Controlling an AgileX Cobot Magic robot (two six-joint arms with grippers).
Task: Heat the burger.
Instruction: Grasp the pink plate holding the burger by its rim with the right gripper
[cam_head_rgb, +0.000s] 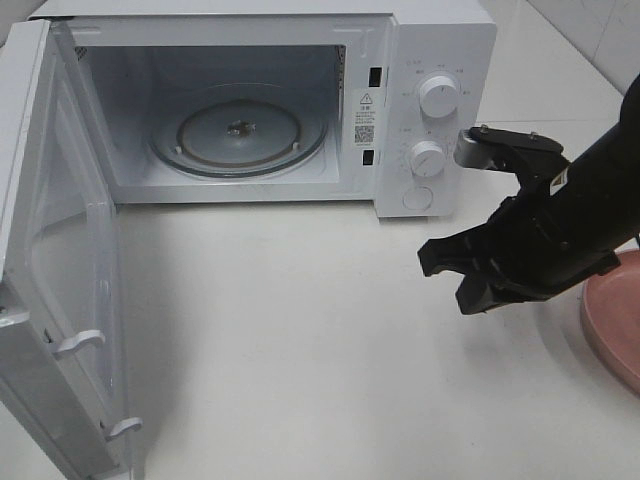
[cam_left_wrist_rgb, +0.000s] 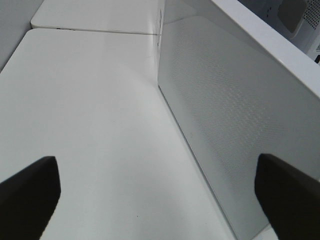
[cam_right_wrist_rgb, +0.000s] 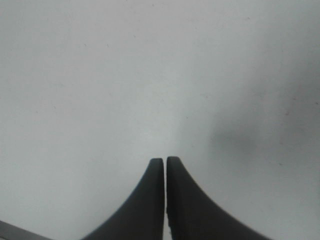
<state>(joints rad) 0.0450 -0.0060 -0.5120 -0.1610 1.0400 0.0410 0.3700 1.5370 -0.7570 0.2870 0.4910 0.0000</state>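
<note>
The burger is out of view in all three views. The white microwave (cam_head_rgb: 430, 60) stands at the back with its door (cam_head_rgb: 60, 300) swung wide open to the left, and its glass turntable (cam_head_rgb: 238, 132) is bare. My right gripper (cam_head_rgb: 440, 262) hovers over the table in front of the microwave's control panel; in the right wrist view its fingers (cam_right_wrist_rgb: 155, 200) are pressed together with nothing between them. My left gripper (cam_left_wrist_rgb: 160, 200) is open wide beside the outer face of the door (cam_left_wrist_rgb: 235, 125), and does not appear in the exterior high view.
A round pink plate (cam_head_rgb: 612, 330) lies at the right edge of the table, partly hidden by my right arm. Two dials (cam_head_rgb: 438, 96) sit on the microwave's panel. The white tabletop (cam_head_rgb: 300, 330) stretches in front of the oven cavity.
</note>
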